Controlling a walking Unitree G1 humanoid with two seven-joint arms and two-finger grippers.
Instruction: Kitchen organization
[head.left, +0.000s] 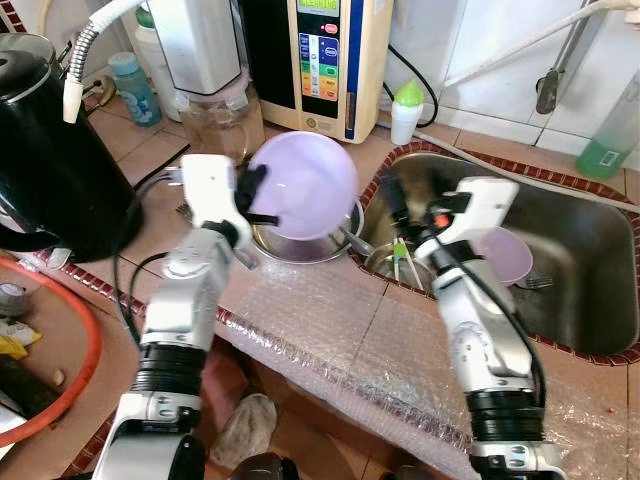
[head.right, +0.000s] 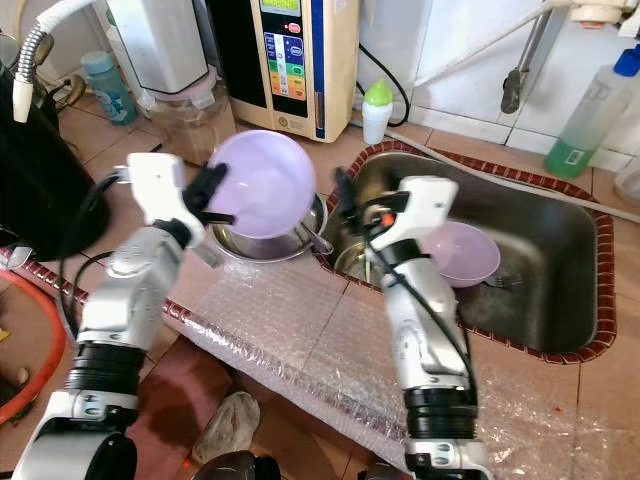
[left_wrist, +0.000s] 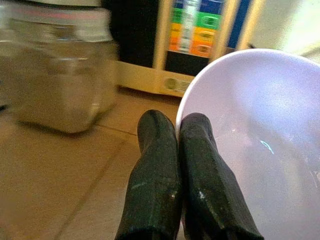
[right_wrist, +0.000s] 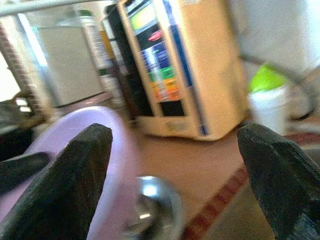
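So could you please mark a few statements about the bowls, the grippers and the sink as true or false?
1. The left gripper is shut on a purple bowl. True.
2. That bowl rests flat on the counter. False: it is held tilted above a steel bowl.
3. The right gripper is open. True.
4. The sink holds no dishes. False: a second purple bowl lies in it.
5. The right gripper holds the green-capped bottle. False: the bottle stands by the wall, apart from it.

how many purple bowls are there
2. One purple bowl is held tilted by the left gripper above the steel pot on the counter; the other lies in the sink. More could be hidden behind the right arm.
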